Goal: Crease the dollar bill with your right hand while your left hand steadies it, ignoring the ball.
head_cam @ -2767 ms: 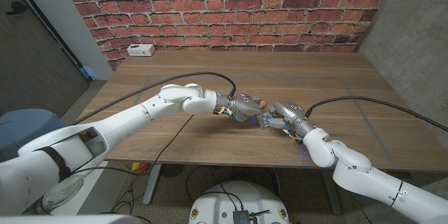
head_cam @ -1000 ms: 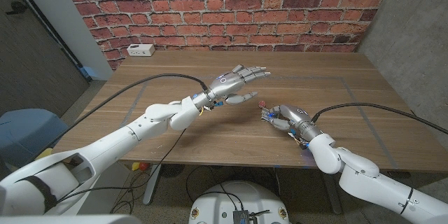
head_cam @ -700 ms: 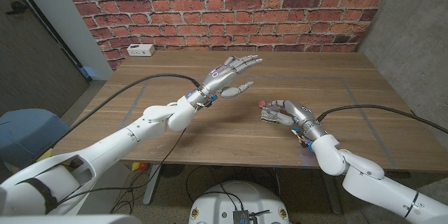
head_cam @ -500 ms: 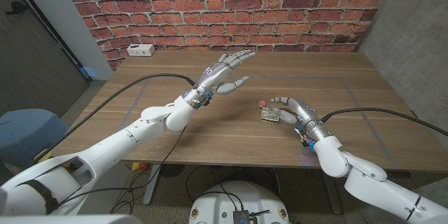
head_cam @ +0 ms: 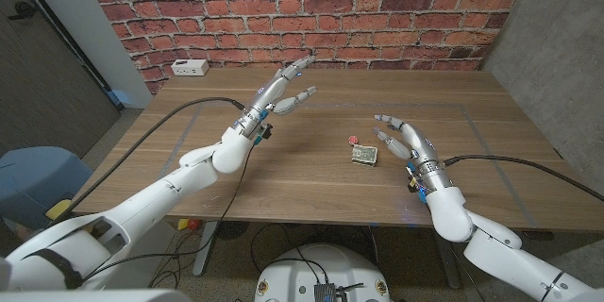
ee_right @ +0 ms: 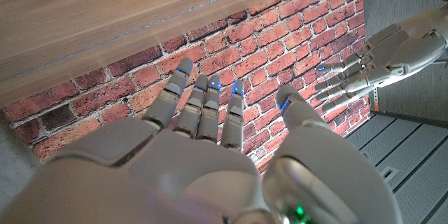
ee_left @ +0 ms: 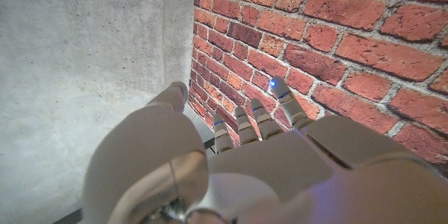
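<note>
Two hands: both mine are raised off the table (head_cam: 283,165), each with nothing in it.
Left hand (head_cam: 283,90): lifted above the table, well away from the bill toward the brick wall (head_cam: 311,9), fingers long and spread, palm empty. My left wrist view has the fingers (ee_left: 241,122) reaching toward the wall.
Right hand (head_cam: 404,140): raised just beside the bill on my right, fingers apart, gripping nothing, not touching the bill. In my right wrist view my fingers (ee_right: 203,105) stretch out straight, with my left hand (ee_right: 364,66) in the air beyond them.
Bill (head_cam: 364,155): folded small, lying on the table, free of both hands.
Ball (head_cam: 352,140): tiny and red, on the table just beside the bill, on the wall side.
White box (head_cam: 190,68): at the table's far edge near the wall, well apart from the bill.
</note>
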Motion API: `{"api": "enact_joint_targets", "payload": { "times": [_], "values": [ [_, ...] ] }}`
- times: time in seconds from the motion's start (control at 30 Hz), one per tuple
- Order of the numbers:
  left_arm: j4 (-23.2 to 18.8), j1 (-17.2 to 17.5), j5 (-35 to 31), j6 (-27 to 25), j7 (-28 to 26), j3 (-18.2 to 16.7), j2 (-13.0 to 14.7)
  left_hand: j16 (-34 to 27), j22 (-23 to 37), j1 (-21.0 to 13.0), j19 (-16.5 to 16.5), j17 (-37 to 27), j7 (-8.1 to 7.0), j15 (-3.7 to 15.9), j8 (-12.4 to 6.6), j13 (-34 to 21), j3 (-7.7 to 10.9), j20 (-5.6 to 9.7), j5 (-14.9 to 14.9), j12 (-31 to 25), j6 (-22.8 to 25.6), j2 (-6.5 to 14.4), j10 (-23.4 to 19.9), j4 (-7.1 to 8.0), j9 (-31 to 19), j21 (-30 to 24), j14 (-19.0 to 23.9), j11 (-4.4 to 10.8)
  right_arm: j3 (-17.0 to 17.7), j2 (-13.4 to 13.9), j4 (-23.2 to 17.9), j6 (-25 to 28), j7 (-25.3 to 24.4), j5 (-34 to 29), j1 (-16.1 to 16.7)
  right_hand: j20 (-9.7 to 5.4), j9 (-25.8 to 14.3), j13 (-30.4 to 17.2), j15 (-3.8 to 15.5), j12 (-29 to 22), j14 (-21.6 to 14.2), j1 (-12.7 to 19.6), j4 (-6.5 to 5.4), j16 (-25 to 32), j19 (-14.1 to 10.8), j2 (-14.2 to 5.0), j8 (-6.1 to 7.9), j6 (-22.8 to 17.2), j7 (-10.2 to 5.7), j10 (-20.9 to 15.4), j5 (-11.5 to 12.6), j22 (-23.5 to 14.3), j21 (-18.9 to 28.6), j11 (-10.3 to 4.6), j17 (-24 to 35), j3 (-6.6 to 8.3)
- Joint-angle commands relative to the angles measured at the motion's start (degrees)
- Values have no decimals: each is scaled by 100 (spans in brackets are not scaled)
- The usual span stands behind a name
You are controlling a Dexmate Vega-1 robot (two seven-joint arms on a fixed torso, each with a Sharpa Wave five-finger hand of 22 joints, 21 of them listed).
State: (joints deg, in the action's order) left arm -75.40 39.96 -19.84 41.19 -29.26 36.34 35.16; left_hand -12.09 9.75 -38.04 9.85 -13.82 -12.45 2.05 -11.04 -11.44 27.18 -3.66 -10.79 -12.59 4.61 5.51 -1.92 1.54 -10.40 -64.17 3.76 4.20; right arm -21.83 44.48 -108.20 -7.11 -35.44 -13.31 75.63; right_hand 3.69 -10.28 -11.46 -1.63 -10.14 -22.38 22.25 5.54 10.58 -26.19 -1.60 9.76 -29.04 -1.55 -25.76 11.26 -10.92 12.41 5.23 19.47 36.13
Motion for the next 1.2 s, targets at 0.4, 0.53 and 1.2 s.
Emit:
{"api": "enact_joint_targets", "payload": {
  "times": [0.4, 0.53, 1.2],
  "values": [
    [541, 345, 2715, 484, 2289, -615, -327, 112, -2, 533, 369, 134, 4, 113, 96, 35, -130, 176, 78, 92, -67, 92, 180, 193, 23, 255, -343, 40, 458, -787, 787, -1501, -62, 754, -173, -92, -26, 24, 64, 23, 350, -395, -130, -19, 153, -40, 47, 208, -24, 460, 69, 31, -69, -146, -101, -155],
    [577, 348, 2975, 469, 2630, -665, -324, 137, -6, 640, 386, 175, 23, 112, 108, 49, -159, 202, 85, 119, -130, 103, 249, 220, 28, 320, -444, 38, 588, -857, 778, -1580, -36, 839, -161, 55, -24, 34, 21, -8, 353, -492, -141, 7, 210, -6, 38, 306, -7, 493, 82, 39, -86, -141, -152, -197],
    [1390, 140, 4090, -161, 3523, -844, -694, 139, -1, 1222, 457, 286, 475, 27, 147, 88, -200, 183, 17, 171, -642, 477, 466, 543, 44, 634, -757, -134, 1007, -1246, 1132, -2164, 536, 1601, -745, -9, -21, 49, -45, -93, 235, -627, -122, 71, 152, 17, 94, 259, 118, 349, 114, 47, -56, -32, -276, -233]
  ]
}}
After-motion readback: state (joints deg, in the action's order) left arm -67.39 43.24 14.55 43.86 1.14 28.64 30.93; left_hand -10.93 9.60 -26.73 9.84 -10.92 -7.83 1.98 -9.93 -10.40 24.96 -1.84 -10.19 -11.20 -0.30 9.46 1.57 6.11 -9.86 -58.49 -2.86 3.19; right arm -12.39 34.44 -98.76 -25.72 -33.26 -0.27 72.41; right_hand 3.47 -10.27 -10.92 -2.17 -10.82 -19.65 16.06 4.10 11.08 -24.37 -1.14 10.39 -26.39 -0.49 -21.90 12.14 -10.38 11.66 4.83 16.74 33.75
